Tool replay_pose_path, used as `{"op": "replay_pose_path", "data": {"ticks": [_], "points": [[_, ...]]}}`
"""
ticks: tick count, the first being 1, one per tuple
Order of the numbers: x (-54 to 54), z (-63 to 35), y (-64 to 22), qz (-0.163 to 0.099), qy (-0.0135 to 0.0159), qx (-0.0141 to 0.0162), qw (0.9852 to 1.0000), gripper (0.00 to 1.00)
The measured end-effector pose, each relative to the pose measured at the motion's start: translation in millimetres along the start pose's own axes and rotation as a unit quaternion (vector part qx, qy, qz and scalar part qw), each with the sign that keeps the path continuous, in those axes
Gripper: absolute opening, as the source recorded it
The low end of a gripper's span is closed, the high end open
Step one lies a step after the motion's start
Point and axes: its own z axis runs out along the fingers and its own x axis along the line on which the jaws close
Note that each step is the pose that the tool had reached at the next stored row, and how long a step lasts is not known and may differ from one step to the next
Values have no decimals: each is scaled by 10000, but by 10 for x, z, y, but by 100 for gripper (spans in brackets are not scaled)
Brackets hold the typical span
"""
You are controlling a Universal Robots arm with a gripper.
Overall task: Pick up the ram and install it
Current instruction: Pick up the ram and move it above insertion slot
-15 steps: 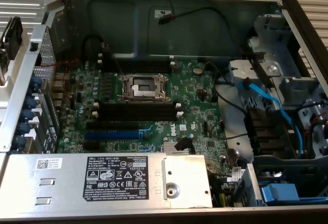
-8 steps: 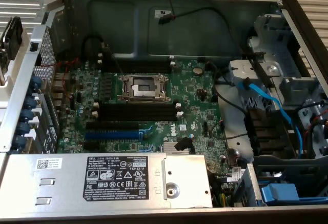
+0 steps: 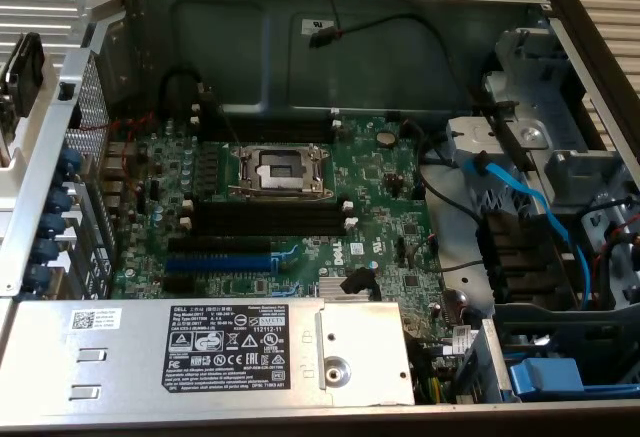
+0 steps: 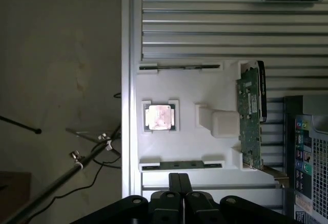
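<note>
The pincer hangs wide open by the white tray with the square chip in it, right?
No: the wrist view shows the pincer shut, with no gap between its tips. It does hang by the white tray with the square chip in it.

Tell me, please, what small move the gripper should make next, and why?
Probably it should open its jaws before anything else. In the wrist view the gripper is shut, with its fingertips close to the nearest ram stick. That stick stands on edge in a slot of the white holder and nothing grips it yet. Shut fingers could not straddle so thin a board, so opening seems the sensible first step.
</note>
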Motion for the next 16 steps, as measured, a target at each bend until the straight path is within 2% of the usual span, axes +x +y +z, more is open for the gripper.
{"op": "replay_pose_path", "data": {"ticks": [4, 9, 13, 16], "points": [[-1, 0, 0, -8, 3, 0, 10000, 10], [-1, 0, 0, -447, 2, -10, 9990, 10], [-1, 0, 0, -808, 2, -20, 9967, 10], [-1, 0, 0, -1079, 2, -27, 9942, 10]]}}
